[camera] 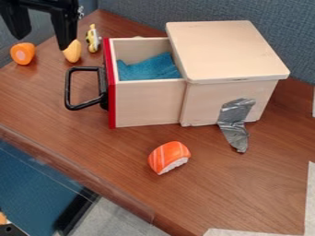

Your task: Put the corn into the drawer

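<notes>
1 sushi (169,157) | corn (73,52): narrow end away, long axis near-to-far

1. The camera view looks from above the counter (92,143), down at a slant; the lid of the wooden box (227,46) and its long side both show, and the inside of the open drawer (148,103) can be seen from over its side wall.
2. It faces across the counter toward the fabric wall (135,14); the counter's edge runs aslant through the lower left, with the floor (132,212) beyond it.
3. It is set fairly near; the box and drawer fit whole, while the top border cuts off the hand (41,42) at upper left.
</notes>
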Controlling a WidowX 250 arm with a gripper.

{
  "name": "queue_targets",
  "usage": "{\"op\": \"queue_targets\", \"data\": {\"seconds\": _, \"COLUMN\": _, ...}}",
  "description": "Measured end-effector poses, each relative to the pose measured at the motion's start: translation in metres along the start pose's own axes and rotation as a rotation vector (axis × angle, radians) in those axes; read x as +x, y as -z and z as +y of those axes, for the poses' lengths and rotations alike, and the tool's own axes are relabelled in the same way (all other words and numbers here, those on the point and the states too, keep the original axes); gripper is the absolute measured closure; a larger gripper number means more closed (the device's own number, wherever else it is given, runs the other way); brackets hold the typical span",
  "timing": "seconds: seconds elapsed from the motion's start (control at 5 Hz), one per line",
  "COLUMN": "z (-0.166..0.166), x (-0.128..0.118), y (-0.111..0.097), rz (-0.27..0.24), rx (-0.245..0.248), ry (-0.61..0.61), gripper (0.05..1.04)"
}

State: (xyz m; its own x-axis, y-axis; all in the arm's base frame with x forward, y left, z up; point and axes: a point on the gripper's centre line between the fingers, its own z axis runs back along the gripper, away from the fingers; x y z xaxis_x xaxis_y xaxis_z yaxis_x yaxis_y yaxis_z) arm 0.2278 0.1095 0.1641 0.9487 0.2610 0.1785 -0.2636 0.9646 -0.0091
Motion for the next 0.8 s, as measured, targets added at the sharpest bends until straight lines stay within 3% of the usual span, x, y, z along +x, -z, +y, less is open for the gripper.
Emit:
{"op": "queue_targets", "data": {"seconds": 0.2, "z": 0.0, "x": 0.0, "y": 0.007, "rz": 0.019, "rx": -0.006, "ry": 0.004, "gripper": 0.083}}
{"op": "queue_targets", "data": {"seconds": 0.4, "z": 0.006, "x": 0.016, "y": 0.027, "rz": -0.017, "rx": -0.001, "ry": 0.014, "gripper": 0.083}}
{"op": "queue_targets", "data": {"seconds": 0.6, "z": 0.015, "x": 0.038, "y": 0.049, "rz": -0.082, "rx": 0.084, "ry": -0.024, "gripper": 0.083}}
{"op": "queue_targets", "data": {"seconds": 0.8, "z": 0.015, "x": 0.059, "y": 0.063, "rz": -0.178, "rx": 0.107, "ry": -0.08, "gripper": 0.083}}
